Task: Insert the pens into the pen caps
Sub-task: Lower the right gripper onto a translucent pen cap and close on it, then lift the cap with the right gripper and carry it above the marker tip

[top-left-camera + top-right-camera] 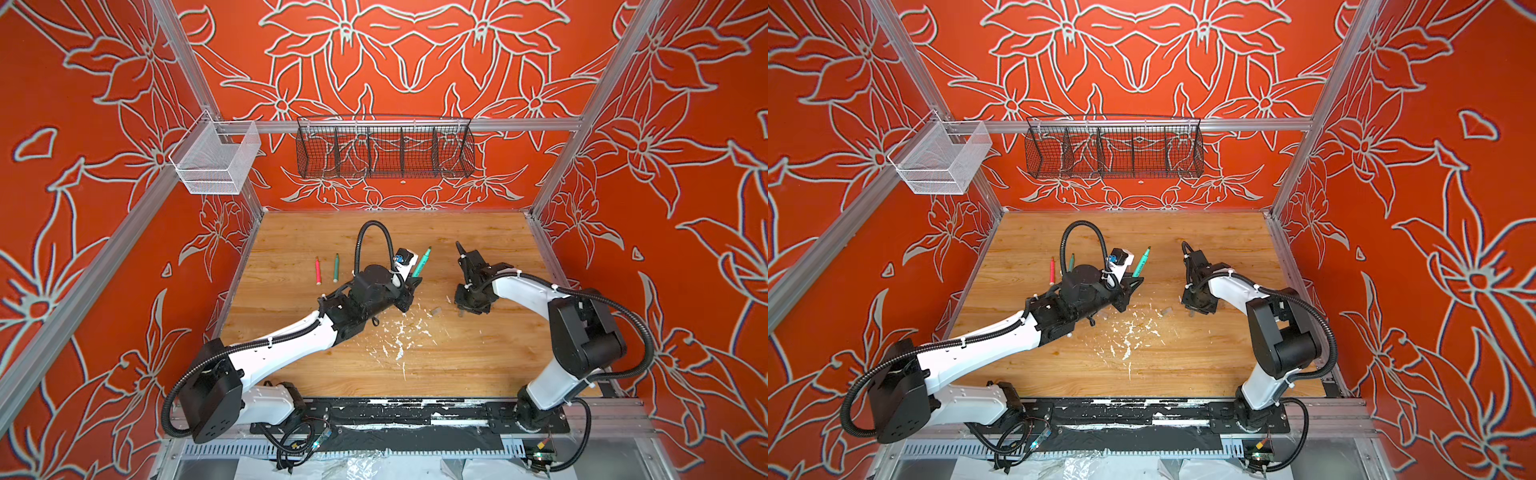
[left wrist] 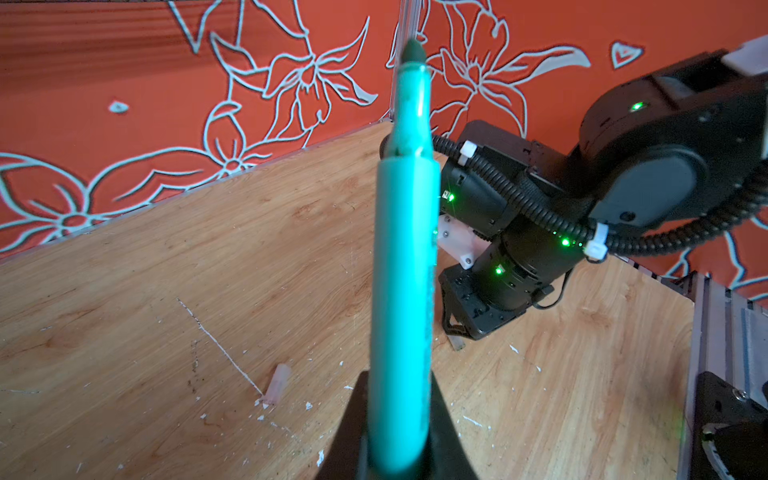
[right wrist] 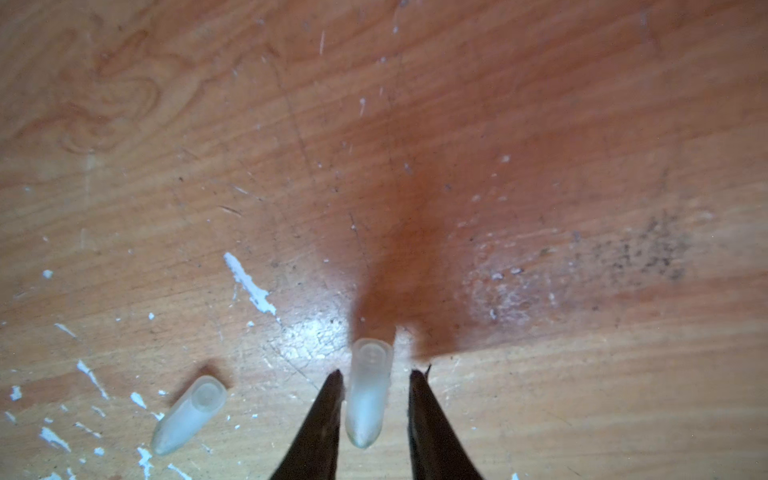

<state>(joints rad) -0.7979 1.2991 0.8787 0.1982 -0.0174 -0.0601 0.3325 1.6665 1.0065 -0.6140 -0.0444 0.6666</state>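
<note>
Both top views high above the whole table (image 1: 478, 365); right wrist view close over its wood

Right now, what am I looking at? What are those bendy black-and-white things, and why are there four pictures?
Those are two robot arms with pinching grippers, standing at a wooden table. Two pictures look down from above, nearly the same view; the other two come from cameras on the arms' wrists. The left gripper is shut on a teal-green pen, lifted off the table. The right gripper reaches down with its jaws open around a small see-through pen cap lying on the wood; another cap lies beside it. A red-pink pen and a darker green pen lie farther left. Small white flecks dot the wood.
</note>
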